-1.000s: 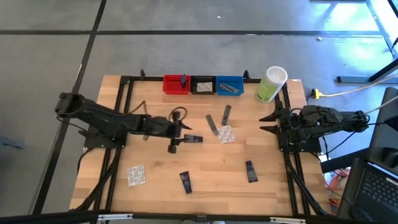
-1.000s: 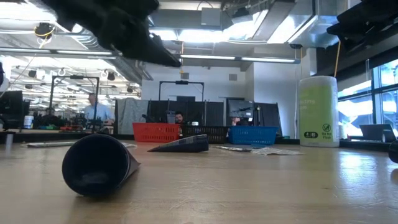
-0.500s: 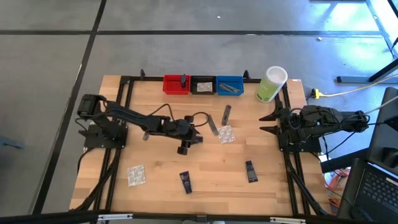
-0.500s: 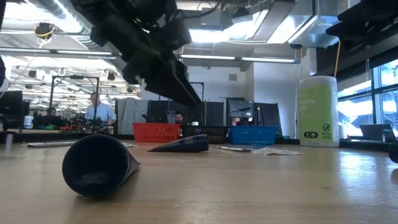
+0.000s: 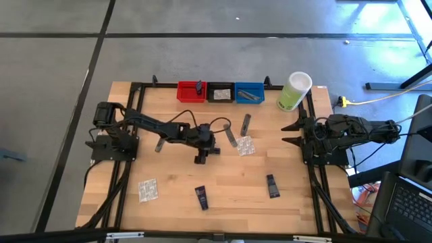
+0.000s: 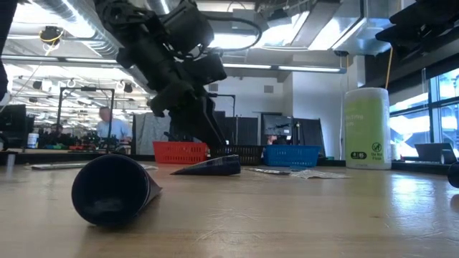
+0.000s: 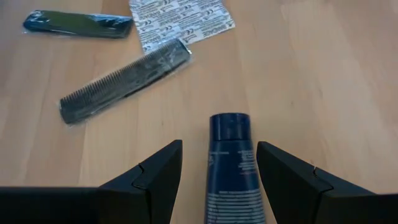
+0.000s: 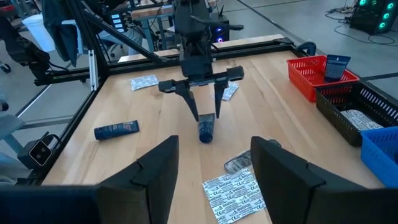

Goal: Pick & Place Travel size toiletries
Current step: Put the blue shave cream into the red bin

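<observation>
Navy tube (image 7: 231,167) bears small white print, unreadable

A robotics lab or open workshop hall, judging by the wooden tabletop (image 5: 229,172) ringed by a black metal frame (image 5: 138,88) on a bare concrete floor (image 5: 61,61). Beyond it, rows of workbenches (image 6: 64,147) cluttered with gear, exposed ceiling ducts (image 6: 301,18) and strip lights (image 6: 272,68). Further back, a person (image 6: 109,127) among the benches, tall windows (image 6: 441,107), cables (image 5: 378,100) trailing across the floor.
</observation>
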Robot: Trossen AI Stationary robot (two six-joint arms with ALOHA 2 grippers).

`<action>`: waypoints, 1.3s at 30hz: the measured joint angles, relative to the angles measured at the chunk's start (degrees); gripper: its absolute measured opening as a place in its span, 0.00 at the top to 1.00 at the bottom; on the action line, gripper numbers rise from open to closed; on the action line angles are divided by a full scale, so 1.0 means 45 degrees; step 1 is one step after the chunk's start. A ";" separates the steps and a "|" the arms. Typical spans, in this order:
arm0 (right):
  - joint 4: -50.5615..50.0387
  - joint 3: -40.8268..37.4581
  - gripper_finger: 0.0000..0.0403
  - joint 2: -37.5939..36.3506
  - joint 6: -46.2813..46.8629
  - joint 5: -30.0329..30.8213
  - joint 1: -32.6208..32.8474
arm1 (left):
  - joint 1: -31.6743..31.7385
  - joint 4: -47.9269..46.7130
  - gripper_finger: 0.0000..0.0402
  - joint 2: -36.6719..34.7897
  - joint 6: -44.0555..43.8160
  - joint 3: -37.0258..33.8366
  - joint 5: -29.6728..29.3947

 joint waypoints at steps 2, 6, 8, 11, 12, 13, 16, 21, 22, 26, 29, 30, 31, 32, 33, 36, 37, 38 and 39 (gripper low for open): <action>-0.0001 0.0000 0.50 0.0000 0.0000 0.0000 -0.0004 | -0.0005 -0.0069 0.49 0.0000 -0.0030 0.0000 0.0009; -0.0001 0.0000 0.52 0.0000 0.0000 0.0000 0.0001 | -0.0102 -0.0022 0.49 0.0088 -0.0214 0.0000 0.0282; 0.0001 0.0000 0.53 0.0000 0.0000 0.0000 0.0001 | -0.0160 -0.0074 0.49 0.0275 -0.0255 0.0000 0.0282; -0.0001 0.0000 0.55 0.0000 0.0000 0.0000 -0.0002 | -0.0159 0.0044 0.49 0.0741 -0.0325 0.0000 0.0285; 0.0004 0.0000 0.55 0.0000 0.0000 0.0000 -0.0002 | -0.0149 -0.0034 0.49 0.0885 -0.0332 -0.0005 0.0226; 0.0002 0.0000 0.56 0.0000 0.0000 0.0000 -0.0002 | -0.0121 -0.0017 0.49 0.1003 -0.0345 -0.0005 0.0177; -0.0001 0.0000 0.58 0.0000 0.0000 -0.0004 0.0001 | -0.0097 0.0129 0.49 0.1329 -0.0563 0.0004 -0.0001; 0.0004 0.0000 0.60 0.0000 0.0000 -0.0005 -0.0001 | -0.0077 0.0343 0.49 0.1605 -0.0693 0.0039 0.0307; 0.0004 0.0000 0.61 0.0000 0.0000 -0.0005 -0.0004 | -0.0078 0.0359 0.49 0.1613 -0.0810 0.0039 0.0305; 0.0004 0.0000 0.62 0.0000 0.0000 -0.0005 -0.0004 | -0.0087 0.0330 0.51 0.1593 -0.0898 0.0031 0.0301; 0.0004 0.0000 0.64 0.0000 0.0000 -0.0008 -0.0002 | -0.0097 0.0316 0.56 0.1593 -0.0898 0.0029 0.0333; 0.0000 0.0000 0.64 0.0000 0.0000 -0.0009 -0.0003 | -0.0097 0.0311 0.58 0.1593 -0.0898 0.0029 0.0340; 0.0001 0.0000 0.65 0.0000 0.0000 -0.0010 0.0001 | -0.0097 0.0305 0.59 0.1593 -0.0897 0.0028 0.0340; 0.0002 0.0000 0.65 0.0000 0.0000 -0.0010 -0.0002 | -0.0097 0.0296 0.61 0.1593 -0.0894 0.0024 0.0340; 0.0004 0.0000 0.65 0.0000 0.0000 -0.0010 0.0000 | -0.0097 0.0291 0.62 0.1593 -0.0898 0.0024 0.0340; 0.0004 0.0000 0.66 0.0000 0.0000 -0.0015 0.0001 | -0.0105 0.0282 0.64 0.1593 -0.0898 0.0019 0.0350; 0.0004 0.0000 0.67 0.0000 0.0000 -0.0037 -0.0001 | -0.0112 0.0277 0.64 0.1593 -0.0903 0.0019 0.0364; 0.0004 0.0000 0.67 0.0000 -0.0057 0.0029 -0.0002 | -0.0112 0.0277 0.64 0.1598 -0.0903 0.0019 0.0413; 0.0004 0.0000 0.68 0.0000 -0.0180 0.0282 -0.0004 | -0.0112 0.0272 0.65 0.1598 -0.0908 0.0018 0.0501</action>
